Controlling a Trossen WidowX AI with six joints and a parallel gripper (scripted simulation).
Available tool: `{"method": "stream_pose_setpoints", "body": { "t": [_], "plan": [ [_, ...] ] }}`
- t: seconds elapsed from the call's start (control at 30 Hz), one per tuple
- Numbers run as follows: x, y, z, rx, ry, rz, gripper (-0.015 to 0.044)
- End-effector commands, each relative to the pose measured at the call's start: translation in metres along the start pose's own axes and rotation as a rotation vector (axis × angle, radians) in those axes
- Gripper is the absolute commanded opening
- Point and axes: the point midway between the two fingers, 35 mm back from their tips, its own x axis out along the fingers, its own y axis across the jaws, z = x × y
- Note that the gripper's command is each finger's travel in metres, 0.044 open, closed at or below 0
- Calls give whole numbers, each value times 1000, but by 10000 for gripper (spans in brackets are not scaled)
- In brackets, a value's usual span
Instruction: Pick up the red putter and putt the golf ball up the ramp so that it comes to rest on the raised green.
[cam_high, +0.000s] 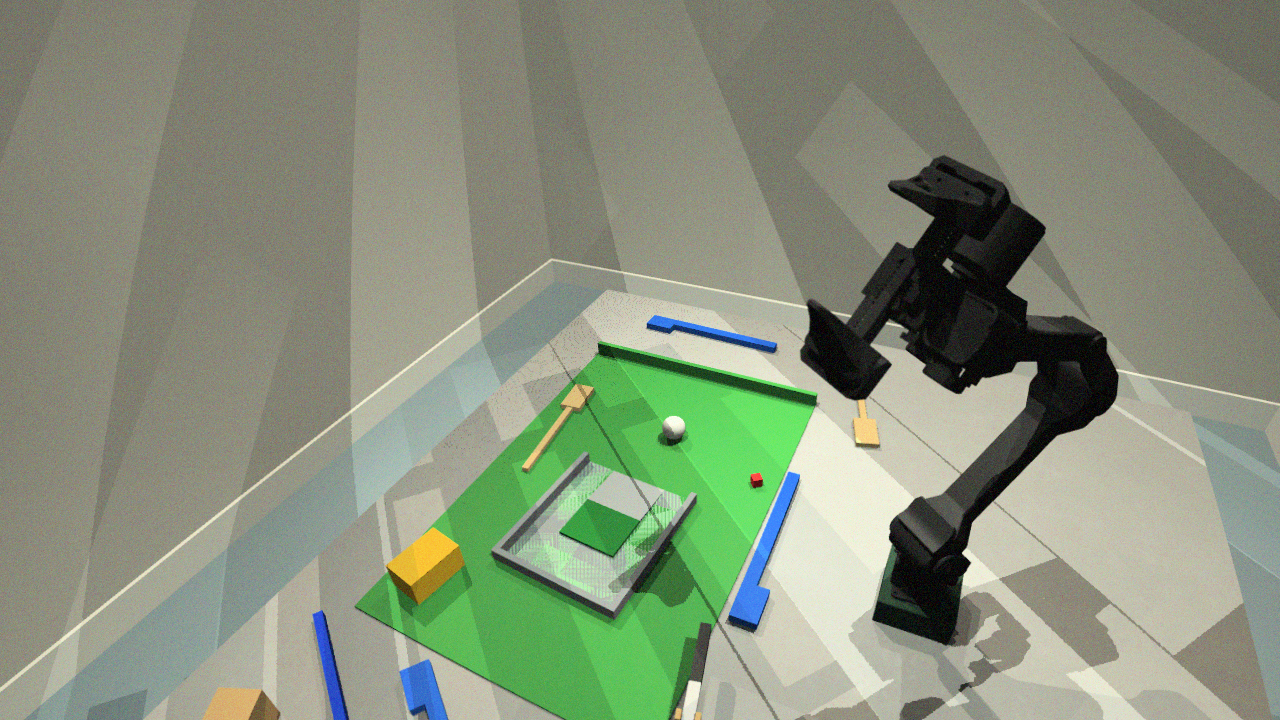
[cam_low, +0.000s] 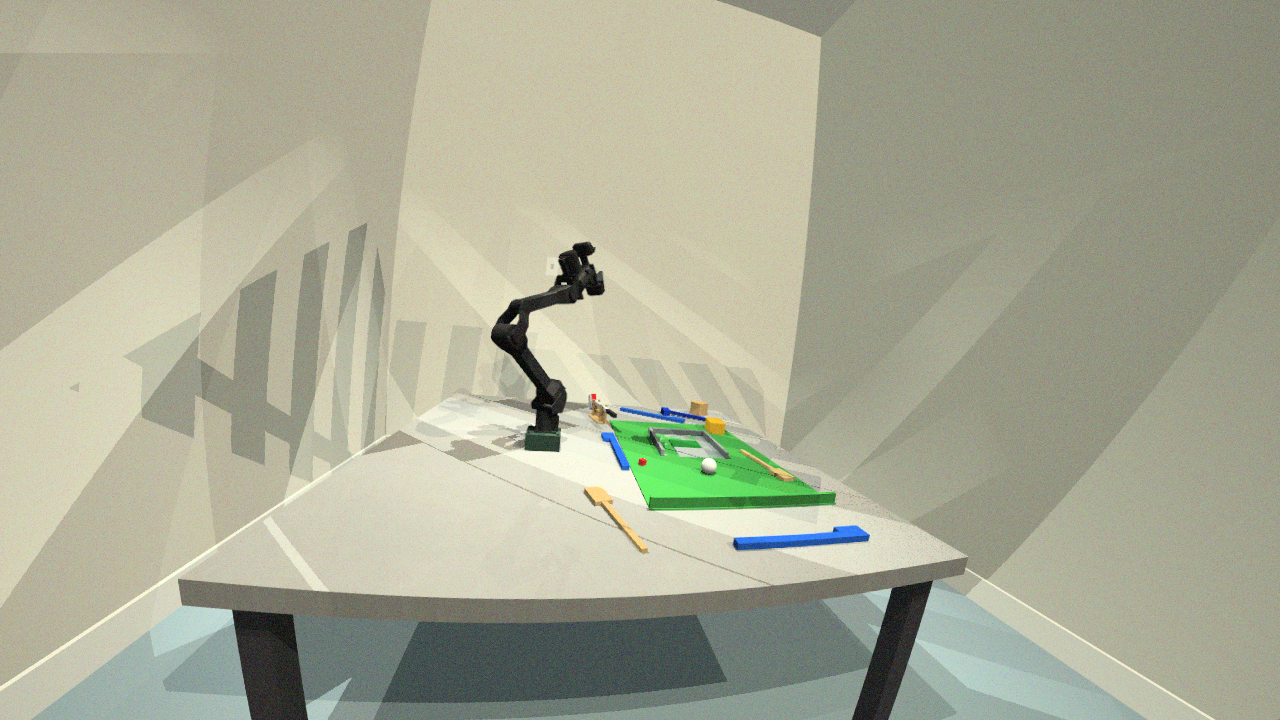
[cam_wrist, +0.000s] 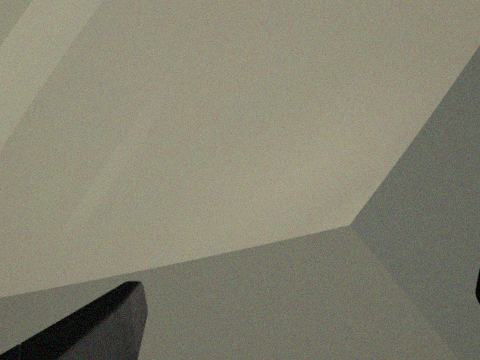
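Observation:
The red putter is small in view: its red end (cam_low: 592, 396) shows at a tan stand, and its dark handle (cam_high: 700, 651) lies by the mat's near right corner; the rest is cut off in the top view. The white golf ball (cam_high: 674, 427) (cam_low: 708, 465) rests on the green mat between the end wall and the ramp. The pale grey ramp (cam_high: 626, 494) leads to the dark green raised green (cam_high: 601, 528) (cam_low: 684, 444) inside grey walls. My gripper (cam_high: 851, 245) (cam_low: 597, 266) (cam_wrist: 314, 290) is open and empty, high above the table and far from the putter.
A small red cube (cam_high: 756, 480) (cam_low: 642, 462) lies on the mat's right side. A blue putter-shaped piece (cam_high: 771, 546) (cam_low: 616, 451) lies beside it. An orange block (cam_high: 425, 564) (cam_low: 714, 426) stands at the mat's near left corner. Tan paddles (cam_high: 577, 397) (cam_high: 866, 431) and other blue pieces lie around.

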Motion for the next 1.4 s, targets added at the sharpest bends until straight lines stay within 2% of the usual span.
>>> {"method": "stream_pose_setpoints", "body": {
  "t": [0.0,0.2,0.43,0.7,0.93,1.0,1.37],
  "plan": [
    [17,71,-9,75,16,233,440],
    [16,172,-21,191,71,569,440],
    [-20,279,-32,342,171,964,440],
    [-105,378,-42,562,368,1462,440],
    [-205,417,-32,801,616,1920,440],
    [-215,418,-30,826,645,1965,440],
    [-215,423,-34,826,645,1965,440]
  ]
}}
